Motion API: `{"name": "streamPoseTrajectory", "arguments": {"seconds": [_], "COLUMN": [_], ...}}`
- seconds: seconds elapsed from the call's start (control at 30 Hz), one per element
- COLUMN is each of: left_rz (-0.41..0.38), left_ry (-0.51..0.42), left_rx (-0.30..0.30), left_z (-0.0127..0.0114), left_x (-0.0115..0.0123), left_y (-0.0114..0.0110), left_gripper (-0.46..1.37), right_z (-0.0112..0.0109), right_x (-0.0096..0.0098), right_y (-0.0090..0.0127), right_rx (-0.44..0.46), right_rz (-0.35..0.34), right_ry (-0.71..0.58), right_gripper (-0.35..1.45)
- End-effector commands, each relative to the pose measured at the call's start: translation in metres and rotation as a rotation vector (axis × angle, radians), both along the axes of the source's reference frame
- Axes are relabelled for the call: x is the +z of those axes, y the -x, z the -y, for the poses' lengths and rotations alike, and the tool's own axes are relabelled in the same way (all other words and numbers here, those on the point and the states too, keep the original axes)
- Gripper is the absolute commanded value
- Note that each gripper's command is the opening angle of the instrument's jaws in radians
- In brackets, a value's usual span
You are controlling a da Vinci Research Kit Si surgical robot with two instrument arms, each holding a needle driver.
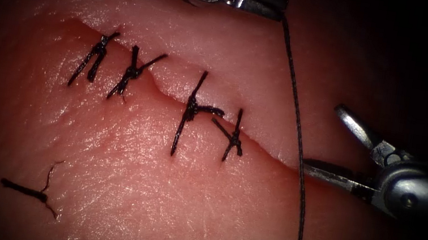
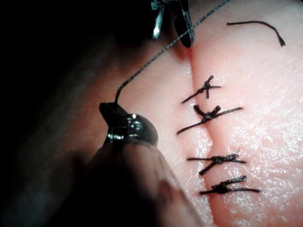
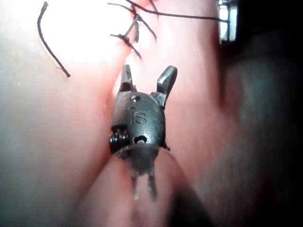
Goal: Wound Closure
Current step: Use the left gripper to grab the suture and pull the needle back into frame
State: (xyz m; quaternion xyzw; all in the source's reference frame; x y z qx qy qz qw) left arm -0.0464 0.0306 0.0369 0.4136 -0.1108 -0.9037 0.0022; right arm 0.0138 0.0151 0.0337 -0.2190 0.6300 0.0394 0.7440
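Glossy pink pork-belly tissue [image 1: 157, 185], four dark knotted stitches [image 1: 191, 109] crossing its curved cut [image 1: 271, 155].
Left steel tool [image 1: 277, 11] clamps the thin twisted grey thread [image 1: 298, 133]; right steel tool [image 1: 321, 137] gapes empty, jaws apart at the cut's right end.

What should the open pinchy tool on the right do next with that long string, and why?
Probably close on the thread. The left tool holds the thread's top end in shut jaws, and the strand runs down past the end of the cut, right by the right tool, whose jaws are open and hold nothing. Four stitches are already tied. I see no needle.
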Motion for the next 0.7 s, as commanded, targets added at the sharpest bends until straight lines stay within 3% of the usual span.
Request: {"name": "streamPoseTrajectory", "arguments": {"seconds": [0.03,0.47,0.57,0.7], "left_rz": [-0.002,-0.005,-0.018,-0.047], "left_ry": [0.011,0.039,0.043,0.057], "left_rx": [-0.009,-0.247,-0.256,-0.280], "left_z": [-0.0008,-0.0120,-0.0139,-0.0147], "left_x": [0.0005,0.0051,0.0058,0.0065], "left_y": [-0.0003,-0.0054,-0.0062,-0.0068], "left_gripper": [-0.35,-0.35,-0.35,-0.35], "right_z": [0.0000,0.0003,0.0004,0.0004], "right_x": [0.0000,0.0001,0.0001,0.0001], "right_y": [0.0000,0.0000,0.0000,0.0000], "right_rx": [-0.003,-0.003,-0.003,-0.002], "right_rz": [0.000,-0.002,-0.002,-0.002], "right_ry": [-0.001,-0.003,-0.002,-0.002], "right_gripper": [1.21,1.21,1.21,1.21]}}
